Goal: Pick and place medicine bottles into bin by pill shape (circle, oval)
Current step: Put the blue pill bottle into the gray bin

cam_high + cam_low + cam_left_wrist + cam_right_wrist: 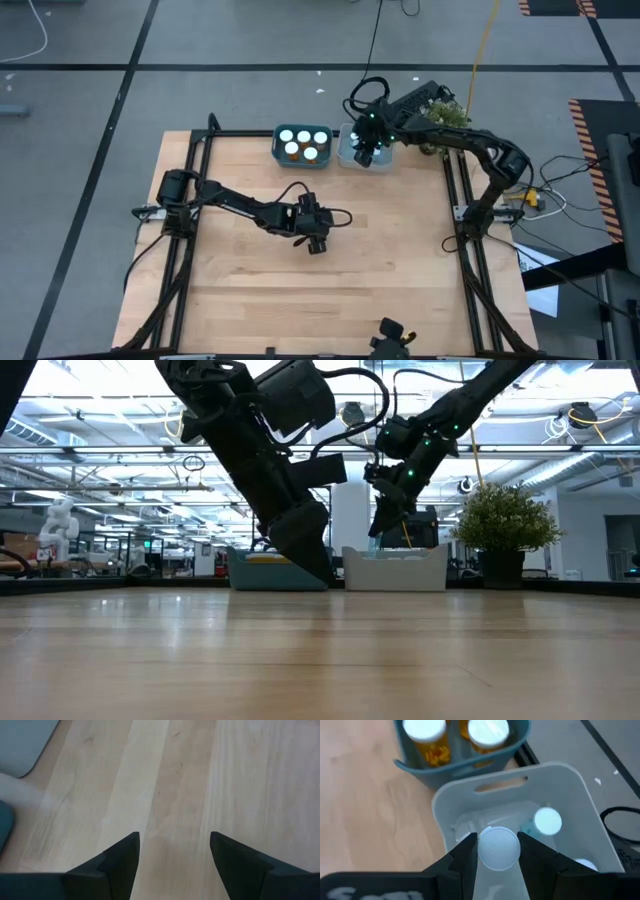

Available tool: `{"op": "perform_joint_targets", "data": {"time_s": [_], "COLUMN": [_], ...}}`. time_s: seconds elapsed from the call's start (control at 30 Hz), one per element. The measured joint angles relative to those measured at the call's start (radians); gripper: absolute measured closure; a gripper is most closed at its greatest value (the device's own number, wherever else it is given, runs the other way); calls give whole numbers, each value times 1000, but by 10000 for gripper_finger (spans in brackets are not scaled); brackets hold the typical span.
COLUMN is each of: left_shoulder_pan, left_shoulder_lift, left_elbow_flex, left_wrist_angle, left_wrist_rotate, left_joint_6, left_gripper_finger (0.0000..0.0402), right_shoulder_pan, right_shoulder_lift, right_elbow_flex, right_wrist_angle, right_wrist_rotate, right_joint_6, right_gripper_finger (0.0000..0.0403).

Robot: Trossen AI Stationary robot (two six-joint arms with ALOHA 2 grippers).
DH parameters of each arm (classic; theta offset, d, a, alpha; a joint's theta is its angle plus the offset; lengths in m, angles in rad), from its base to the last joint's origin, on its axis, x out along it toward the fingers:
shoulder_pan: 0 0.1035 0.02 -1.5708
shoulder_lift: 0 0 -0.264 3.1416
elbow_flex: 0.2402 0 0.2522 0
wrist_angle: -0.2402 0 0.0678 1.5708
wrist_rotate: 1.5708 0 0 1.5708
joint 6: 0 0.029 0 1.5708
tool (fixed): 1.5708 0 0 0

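My right gripper (497, 840) hangs over the white bin (570, 785) at the table's far edge, shut on a medicine bottle with a pale round cap (499, 848). Another pale-capped bottle (547, 821) stands in that bin. Next to it, the blue bin (285, 152) holds several orange bottles with white caps (425, 732). My left gripper (316, 243) is open above bare wood near the table's middle, with nothing between its fingers (120, 860). My right gripper pinches the bottle at its cap end (499, 848) between its two fingers (462, 855), one on each side of the round cap. The fingers come from above, pointing down. The bottle stands upright, cap up, above the floor of the white bin.
The two bins stand side by side at the far edge, the white bin (395, 568) to the right of the blue bin (270, 572). A potted plant (503, 525) stands beyond the far right corner. Black frame rails (190, 200) run along the table's sides. Bare wood (330, 300) fills the near half.
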Motion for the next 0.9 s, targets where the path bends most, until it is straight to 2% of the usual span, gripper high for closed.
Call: {"op": "perform_joint_targets", "data": {"time_s": [0.17,0.57,0.9], "left_shoulder_pan": [0,1,1], "left_shoulder_lift": [0,0,0], "left_elbow_flex": [0,0,0], "left_wrist_angle": [7,16,15], "left_wrist_rotate": [0,0,0], "left_joint_6": [4,8,10], "left_gripper_finger": [158,158,158], "right_shoulder_pan": [-4,-4,-4], "right_shoulder_lift": [13,82,85], "right_elbow_flex": [0,0,0], "right_wrist_angle": [-22,-30,-37], "right_wrist_rotate": [51,52,55], "right_joint_6": [-21,-23,-26], "right_gripper_finger": [282,281,280]}}
